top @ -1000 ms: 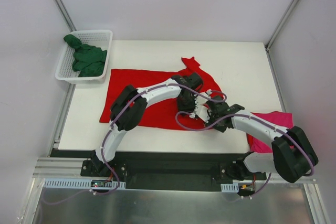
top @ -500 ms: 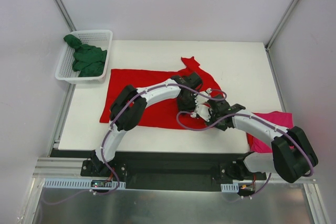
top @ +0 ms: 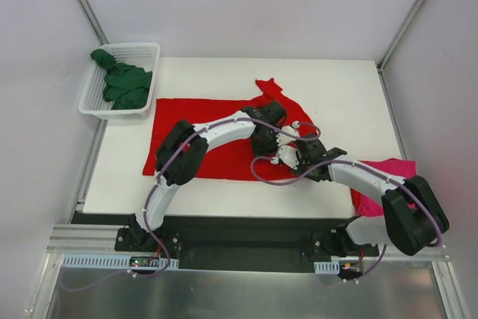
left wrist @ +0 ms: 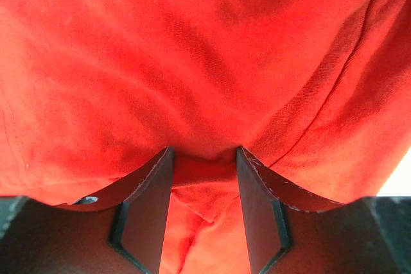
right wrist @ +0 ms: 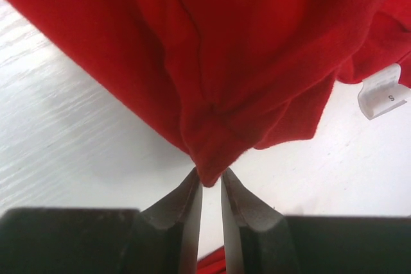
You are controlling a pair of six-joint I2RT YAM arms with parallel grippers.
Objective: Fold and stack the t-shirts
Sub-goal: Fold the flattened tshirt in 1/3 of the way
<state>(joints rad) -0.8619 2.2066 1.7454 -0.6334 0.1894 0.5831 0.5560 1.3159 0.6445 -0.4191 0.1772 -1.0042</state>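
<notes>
The red t-shirt [top: 202, 125] lies spread across the middle of the table, its right part bunched and lifted. My left gripper [top: 263, 144] is part open around a thick fold of this red t-shirt [left wrist: 192, 62]; in the left wrist view the cloth fills the gap at the left gripper [left wrist: 204, 155]. Just to its right, my right gripper [top: 286, 156] pinches a pointed corner of the red t-shirt [right wrist: 244, 49] at the very tips of the right gripper [right wrist: 210, 176]. A magenta t-shirt [top: 388, 173] lies at the near right edge under the right arm. A dark green t-shirt [top: 123, 84] is heaped in the basket.
A white mesh basket [top: 142, 48] stands off the table's far left corner. A white size label [right wrist: 382, 91] hangs from the red cloth. Bare white table [top: 343, 95] shows at the far right. Frame posts rise at both back corners.
My right gripper has moved slightly toward the far side, still holding the red cloth. The shirt's near right corner is about where it was.
</notes>
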